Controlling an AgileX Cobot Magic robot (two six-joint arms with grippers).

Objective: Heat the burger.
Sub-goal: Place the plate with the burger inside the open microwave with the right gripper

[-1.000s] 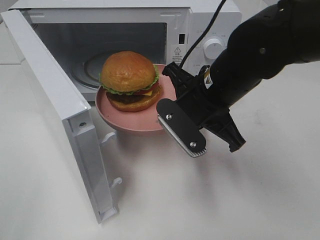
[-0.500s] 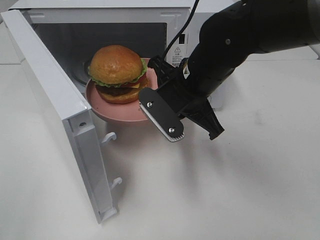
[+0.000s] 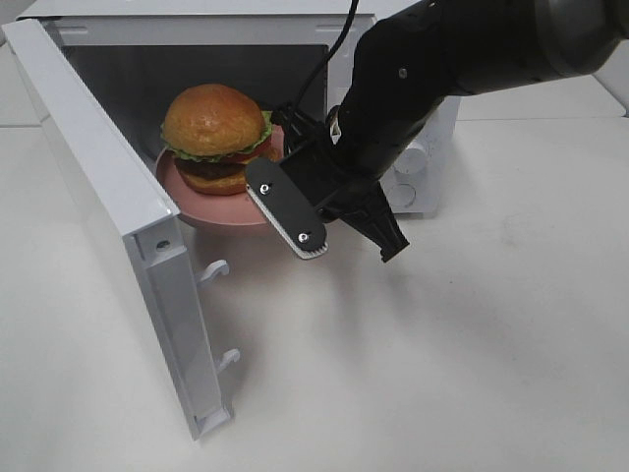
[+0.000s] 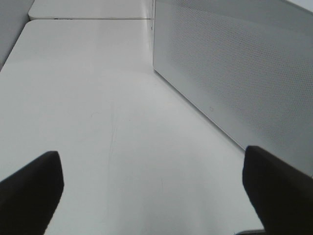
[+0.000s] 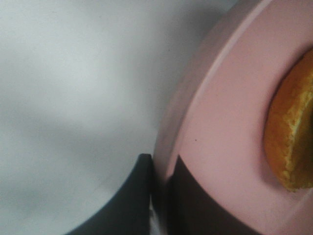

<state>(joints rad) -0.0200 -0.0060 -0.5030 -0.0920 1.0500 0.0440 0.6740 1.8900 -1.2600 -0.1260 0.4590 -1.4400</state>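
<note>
The burger (image 3: pixel 214 136), with a golden bun, green lettuce and a dark patty, sits on a round pink plate (image 3: pixel 211 208). My right gripper (image 3: pixel 283 155) is shut on the plate's right rim and holds it at the mouth of the open microwave (image 3: pixel 197 29). In the right wrist view the right gripper (image 5: pixel 159 191) has its dark fingers clamped on the edge of the plate (image 5: pixel 220 147), and a piece of the burger's bun (image 5: pixel 292 142) shows beyond. My left gripper (image 4: pixel 154 196) is open and empty above the bare table.
The microwave door (image 3: pixel 118 206) swings open toward the front left, with its latch hooks on the near edge. The control dials are partly hidden behind my right arm. In the left wrist view a white perforated microwave wall (image 4: pixel 234 73) stands beside the left gripper.
My right gripper has carried the plate and burger leftward and back, from in front of the microwave opening to its mouth. The left gripper's state is unchanged.
</note>
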